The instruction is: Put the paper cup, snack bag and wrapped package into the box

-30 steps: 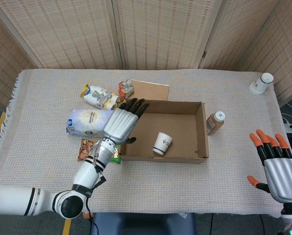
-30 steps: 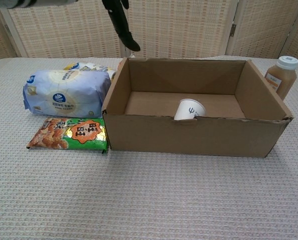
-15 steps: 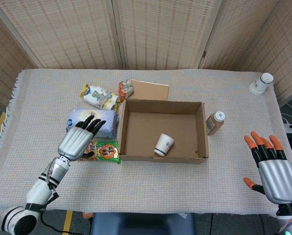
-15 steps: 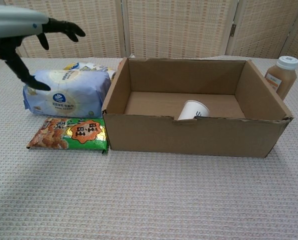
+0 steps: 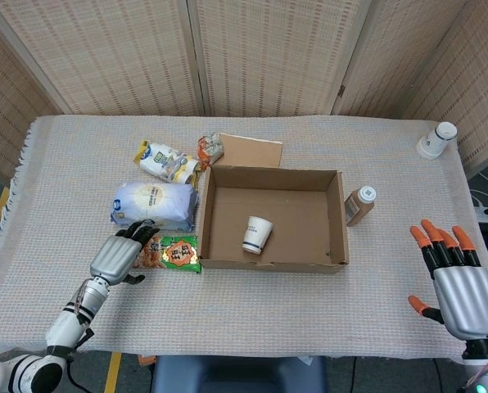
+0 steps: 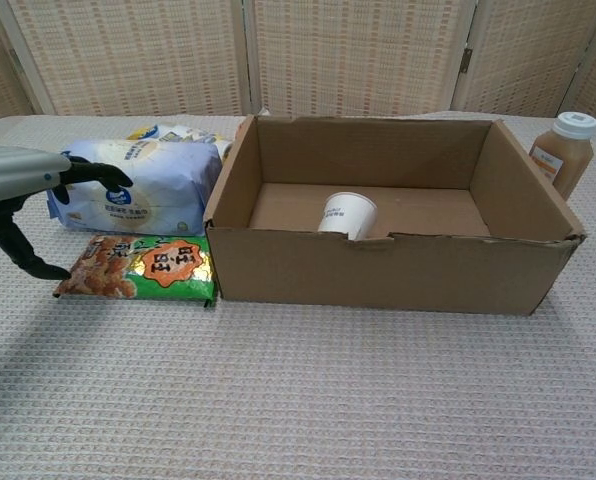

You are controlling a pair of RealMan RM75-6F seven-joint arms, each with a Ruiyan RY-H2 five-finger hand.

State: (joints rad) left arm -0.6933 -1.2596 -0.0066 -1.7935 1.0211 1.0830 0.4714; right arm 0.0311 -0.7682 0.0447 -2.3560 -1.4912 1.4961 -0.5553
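The paper cup (image 5: 256, 234) (image 6: 346, 214) lies on its side inside the cardboard box (image 5: 272, 263) (image 6: 398, 275). Left of the box lies the flat snack bag (image 5: 168, 252) (image 6: 140, 267), orange and green. Behind it rests the pale blue wrapped package (image 5: 153, 205) (image 6: 138, 192). My left hand (image 5: 117, 256) (image 6: 26, 195) hovers over the snack bag's left end, fingers spread, holding nothing. At the table's near right my right hand (image 5: 462, 286) is open, palm down, fingers apart; the chest view does not show it.
A second snack pack (image 5: 167, 162) and a crumpled wrapper (image 5: 210, 150) lie behind the package. A brown bottle (image 5: 359, 205) (image 6: 564, 151) stands right of the box. A white bottle stands at the far right corner. A box flap (image 5: 250, 151) lies flat behind.
My left hand drew back from the box's left edge, leftward and down, to the snack bag's left end. The cup rolled a little to the left inside the box.
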